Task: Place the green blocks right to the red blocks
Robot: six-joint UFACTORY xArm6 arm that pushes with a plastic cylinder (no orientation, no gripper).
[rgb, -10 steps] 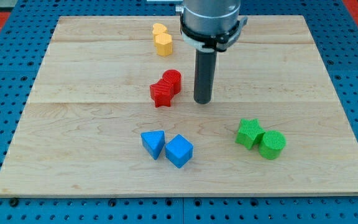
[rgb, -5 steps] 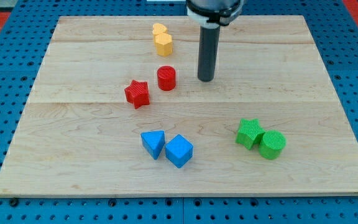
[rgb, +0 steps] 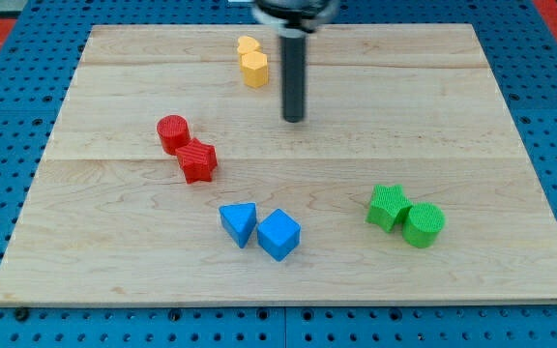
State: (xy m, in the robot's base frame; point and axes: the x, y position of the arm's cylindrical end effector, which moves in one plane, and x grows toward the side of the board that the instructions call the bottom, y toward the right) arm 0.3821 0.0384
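A red cylinder and a red star sit touching, left of the board's middle. A green star and a green cylinder sit touching at the lower right. My tip is above the board's middle, well to the right of the red blocks and far up and left of the green blocks. It touches no block.
Two yellow blocks stand together near the view's top, just left of my rod. A blue triangular block and a blue cube sit below the middle. The wooden board lies on a blue pegboard.
The two red blocks have shifted to the left, and the cylinder now lies up and left of the star. My tip has moved up and to the left.
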